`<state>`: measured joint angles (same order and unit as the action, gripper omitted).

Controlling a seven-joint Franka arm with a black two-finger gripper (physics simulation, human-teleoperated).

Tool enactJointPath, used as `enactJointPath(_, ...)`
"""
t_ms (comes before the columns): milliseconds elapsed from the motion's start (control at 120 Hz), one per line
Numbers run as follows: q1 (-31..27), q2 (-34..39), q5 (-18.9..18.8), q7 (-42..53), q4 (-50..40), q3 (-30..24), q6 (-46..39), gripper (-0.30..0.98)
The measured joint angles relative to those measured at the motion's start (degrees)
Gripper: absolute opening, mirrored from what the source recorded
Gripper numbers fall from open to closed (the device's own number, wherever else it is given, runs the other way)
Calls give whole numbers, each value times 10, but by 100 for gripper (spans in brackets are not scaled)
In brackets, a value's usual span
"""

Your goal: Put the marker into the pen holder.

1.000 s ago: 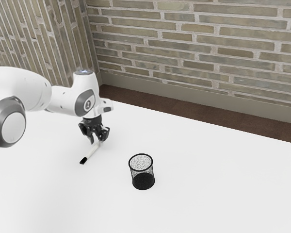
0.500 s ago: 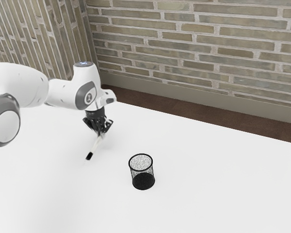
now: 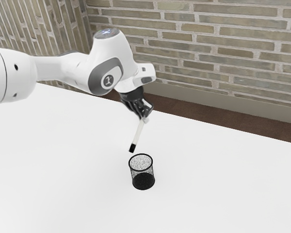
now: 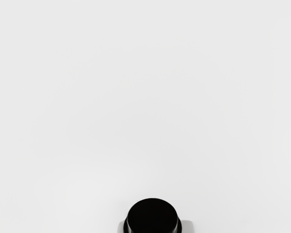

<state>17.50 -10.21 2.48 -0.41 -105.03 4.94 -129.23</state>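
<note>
Grasp and lift look done: the jaws are clamped on the marker (image 3: 137, 136), tilted, black end down, above the counter (image 3: 68, 170). Aligning over the holder (image 3: 141, 170), lowering and release remain.

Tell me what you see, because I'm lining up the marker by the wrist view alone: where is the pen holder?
Observer: The pen holder stands upright on the table, below the gripper in the exterior view.
Operator: How does the marker hang?
Observer: The marker slants down from the gripper, not plumb.
Operator: Is its black end inside the holder?
Observer: No, the black end is outside, appearing above the rim toward the exterior view's left; depth I can't judge.
</note>
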Motion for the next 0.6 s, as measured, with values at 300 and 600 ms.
enactJointPath(300,8,-43,9,-11,7,-1,-20,-10)
enactJointPath(600,8,-61,11,-23,-35,-5,-24,-1)
